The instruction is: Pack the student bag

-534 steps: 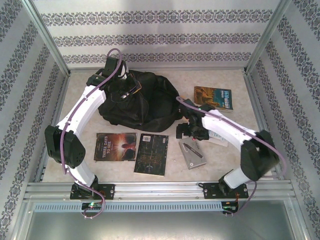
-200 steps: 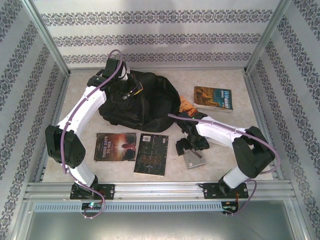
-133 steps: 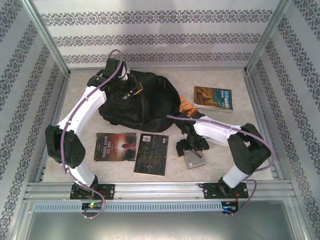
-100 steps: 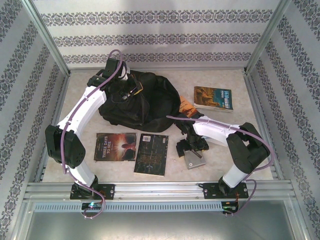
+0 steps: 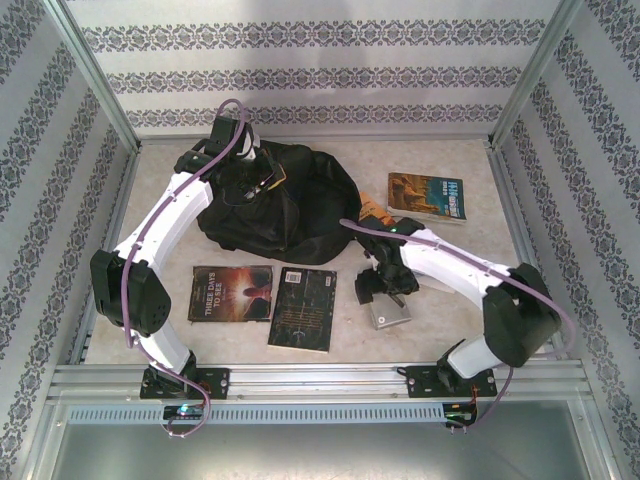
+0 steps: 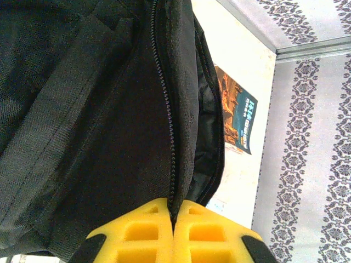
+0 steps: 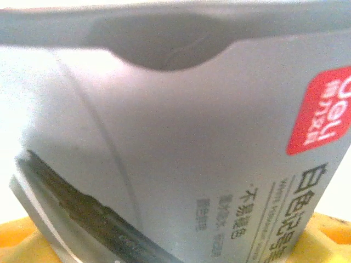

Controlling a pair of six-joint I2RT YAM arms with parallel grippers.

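Student bag (image 5: 290, 205), black: slumped at the far left-centre of the table (image 5: 440, 160), zip edge pinched between the pressed-together jaws of the left gripper (image 6: 173, 218). Right gripper (image 5: 378, 286): low over the grey packet (image 5: 390, 315), jaws spread to either side of it, no firm hold evident. Hazards: packet skewing or slipping if clamped off-centre on its slick wrap; bag mouth sagging shut if the zip edge pulls free.

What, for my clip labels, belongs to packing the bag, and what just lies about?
In use: student bag, pinched by the left gripper; grey pack, under the right gripper.
Lying about, likely cargo later: reddish book; dark book; blue-and-orange book.
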